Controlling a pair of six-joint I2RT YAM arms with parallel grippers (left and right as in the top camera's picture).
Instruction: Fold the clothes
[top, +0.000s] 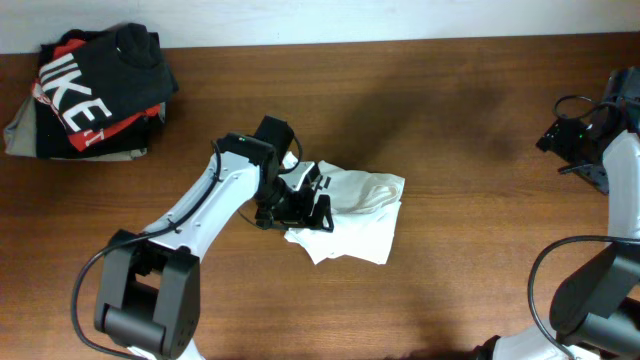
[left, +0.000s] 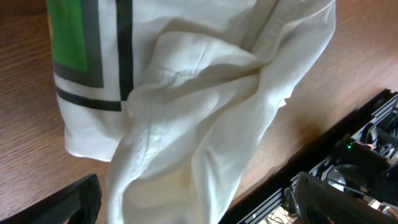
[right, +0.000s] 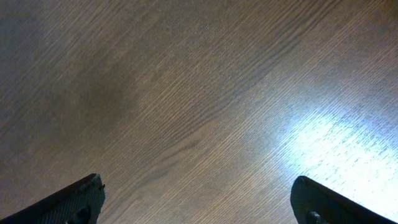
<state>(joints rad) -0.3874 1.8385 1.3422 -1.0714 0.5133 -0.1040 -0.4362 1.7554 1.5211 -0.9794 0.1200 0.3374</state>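
Bench note, one moment. The white T-shirt lay crumpled in a loose heap near the middle of the wooden table, not flat and with no clean fold visible. From overhead, its lower part spread toward the front edge and a bunched part reached to the right.

The left gripper was down at the shirt's left side, over the cloth. In the left wrist view its two dark fingers stood wide apart at the lower corners of the frame. The rumpled T-shirt filled the space between and beyond them. I could not tell whether either finger touched the fabric. A green patch edged by dark bands showed on the cloth at upper left.

The right gripper sat at the far right of the table, well apart from the shirt. The right wrist view showed its fingers spread, with only bare wood below and nothing between them.

At the back left corner lay a separate pile: a black shirt with white letters and red on top of a grey-olive garment.
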